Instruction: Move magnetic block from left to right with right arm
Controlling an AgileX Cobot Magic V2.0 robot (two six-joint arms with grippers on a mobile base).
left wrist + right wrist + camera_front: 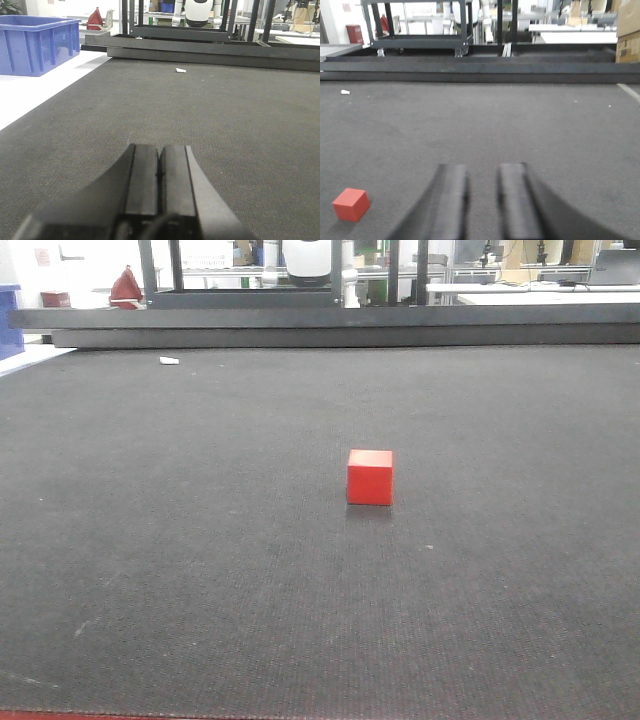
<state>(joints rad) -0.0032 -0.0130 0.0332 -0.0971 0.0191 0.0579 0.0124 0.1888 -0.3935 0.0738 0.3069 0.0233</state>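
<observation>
The magnetic block (370,477) is a small plain red cube standing alone on the dark mat, just right of the middle in the front view. In the right wrist view the same block (351,204) lies at the lower left, well to the left of my right gripper (482,170). That gripper is open, with bare mat showing between its two blurred fingers. My left gripper (160,148) hovers low over the mat with its fingers pressed together, holding nothing. Neither gripper appears in the front view.
A blue plastic bin (35,44) stands on the white surface left of the mat. A small white scrap (169,361) lies near the mat's far left edge. Dark raised ledges (340,325) and a metal frame border the far side. Cardboard boxes (627,32) are at the far right.
</observation>
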